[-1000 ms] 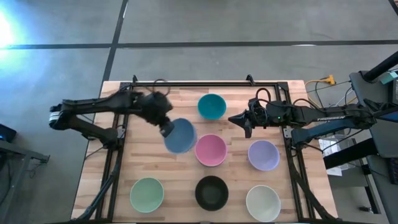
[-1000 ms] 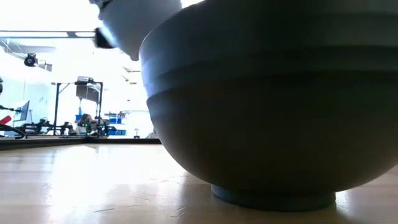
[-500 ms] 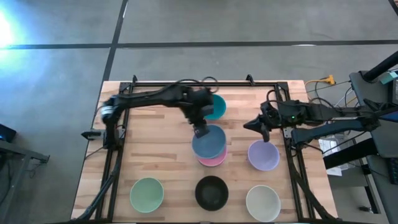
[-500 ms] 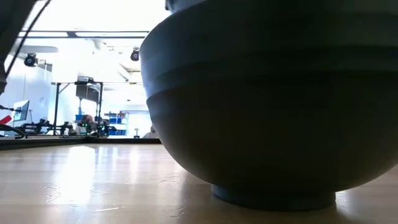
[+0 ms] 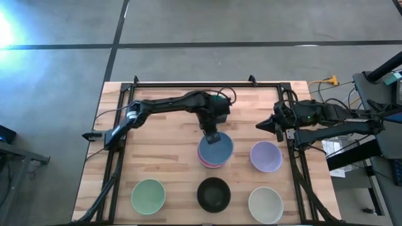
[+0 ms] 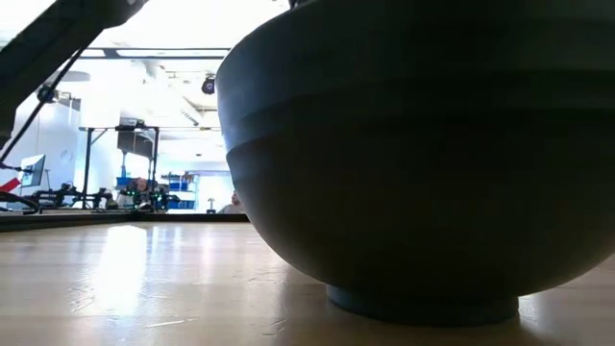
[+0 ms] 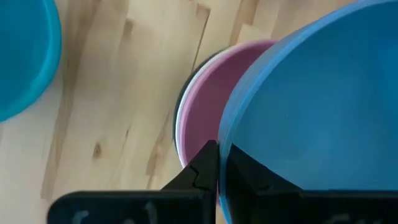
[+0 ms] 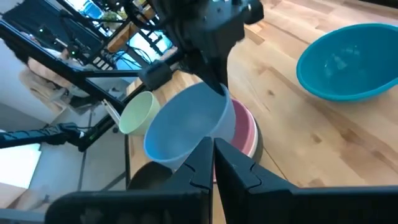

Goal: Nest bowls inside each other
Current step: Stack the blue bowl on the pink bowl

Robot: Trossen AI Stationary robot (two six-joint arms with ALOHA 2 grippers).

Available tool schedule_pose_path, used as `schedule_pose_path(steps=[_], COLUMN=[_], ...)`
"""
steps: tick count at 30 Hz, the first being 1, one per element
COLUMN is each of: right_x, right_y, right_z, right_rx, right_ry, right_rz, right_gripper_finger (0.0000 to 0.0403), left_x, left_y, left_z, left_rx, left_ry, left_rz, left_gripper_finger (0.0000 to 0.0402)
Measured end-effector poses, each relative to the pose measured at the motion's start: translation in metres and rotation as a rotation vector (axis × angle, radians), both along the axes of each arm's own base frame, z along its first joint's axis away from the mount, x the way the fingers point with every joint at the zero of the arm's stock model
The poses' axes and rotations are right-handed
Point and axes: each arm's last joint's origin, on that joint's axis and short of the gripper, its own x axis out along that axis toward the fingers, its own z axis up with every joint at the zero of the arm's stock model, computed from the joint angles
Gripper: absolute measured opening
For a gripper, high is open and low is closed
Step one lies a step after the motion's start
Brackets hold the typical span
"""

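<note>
My left gripper (image 5: 212, 136) reaches over the table's middle, shut on the blue bowl (image 5: 217, 150). That bowl hangs tilted over the pink bowl (image 5: 209, 164). In the right wrist view the pink bowl (image 8: 244, 123) seems nested in a white and a dark bowl. The teal bowl (image 8: 347, 62) stands beyond, mostly under my left arm in the high view. The lavender (image 5: 266, 157), pale green (image 5: 148, 196), black (image 5: 213, 194) and white (image 5: 265, 204) bowls stand on their bases. My right gripper (image 5: 260, 125) is shut and hovers far of the lavender bowl. My left gripper pinches the blue bowl's rim (image 7: 226, 134) on its far side, one finger inside the bowl and one outside, coming from above. The bowl hangs tilted below the fingers, its low side over the pink bowl (image 7: 200, 118). I cannot tell if they touch.
The black bowl (image 6: 413, 154) stands right before the low camera and fills most of that view. A dark frame (image 5: 188, 84) runs along the table's far edge and down both sides. Bare wood lies at the table's left half (image 5: 151, 144).
My left gripper has carried the blue bowl from left of centre toward the table's right and somewhat toward the near edge. The bowl now hangs over the pink bowl and covers most of it. My right gripper has drawn back toward the right edge.
</note>
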Motion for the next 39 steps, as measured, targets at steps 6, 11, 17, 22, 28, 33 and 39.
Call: schedule_pose_path(steps=[6,11,17,22,28,33,39], right_x=[0.003,0.002,0.001,0.001,0.0,0.001,0.001], right_y=[0.0,0.0,0.0,0.0,0.0,-0.001,-0.001], right_z=[-0.003,-0.004,-0.005,-0.007,-0.007,-0.007,-0.007], right_rx=[-0.041,-0.06,-0.063,-0.072,-0.087,-0.096,-0.065], right_ry=[0.019,0.019,0.035,0.057,0.058,0.059,0.059], right_rz=[0.018,0.026,0.028,0.032,0.039,0.021,-0.001], right_gripper_finger=[0.0009,0.0009,0.0009,0.0009,0.0009,0.0009,0.0009], left_x=[0.004,0.005,0.005,0.005,0.005,0.003,0.006], left_y=[-0.002,-0.001,-0.001,-0.003,-0.009,-0.012,-0.011], left_z=[-0.014,-0.019,-0.022,-0.022,-0.032,-0.044,-0.044], left_rx=[0.037,0.067,0.087,0.086,0.08,0.084,0.103], left_ry=[0.061,0.082,0.096,0.095,0.125,0.168,0.137], left_rz=[0.02,0.037,0.058,0.054,0.039,0.034,0.029], left_gripper_finger=[0.0,0.0,0.0,0.0,0.0,0.0,0.0])
